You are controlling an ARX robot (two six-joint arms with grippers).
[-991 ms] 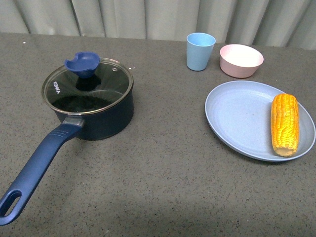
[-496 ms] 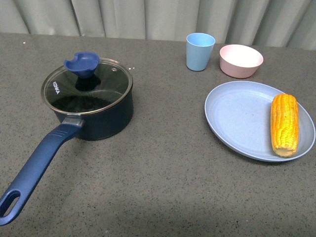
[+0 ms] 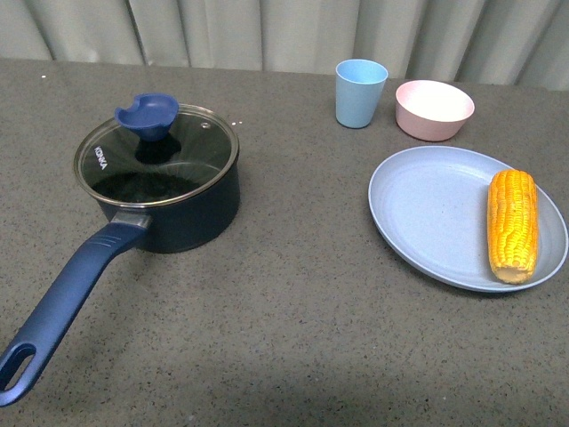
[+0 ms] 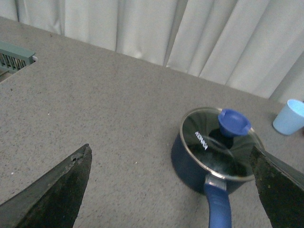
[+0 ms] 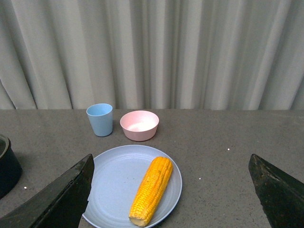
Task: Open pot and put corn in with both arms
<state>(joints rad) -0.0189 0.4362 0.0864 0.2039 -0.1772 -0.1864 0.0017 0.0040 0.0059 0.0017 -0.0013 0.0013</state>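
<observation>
The dark navy pot (image 3: pixel 169 209) stands at the left of the table with its glass lid (image 3: pixel 182 160) on; the lid has a blue knob (image 3: pixel 147 114). Its long blue handle (image 3: pixel 67 302) points toward the near left. The corn (image 3: pixel 513 224) lies on a light blue plate (image 3: pixel 422 205) at the right. Neither arm shows in the front view. My left gripper (image 4: pixel 169 148) is open and empty, well short of the pot (image 4: pixel 187 164) and above the table. My right gripper (image 5: pixel 170 156) is open and empty, back from the corn (image 5: pixel 152 190) and above it.
A light blue cup (image 3: pixel 360 92) and a pink bowl (image 3: pixel 434 108) stand behind the plate, near the curtain. A grey-green grid object (image 4: pixel 14 57) lies at the left edge in the left wrist view. The pot's edge (image 5: pixel 7 171) shows in the right wrist view.
The end of the pot's handle sits a touch lower and further left in the front view. Nothing else has visibly moved.
</observation>
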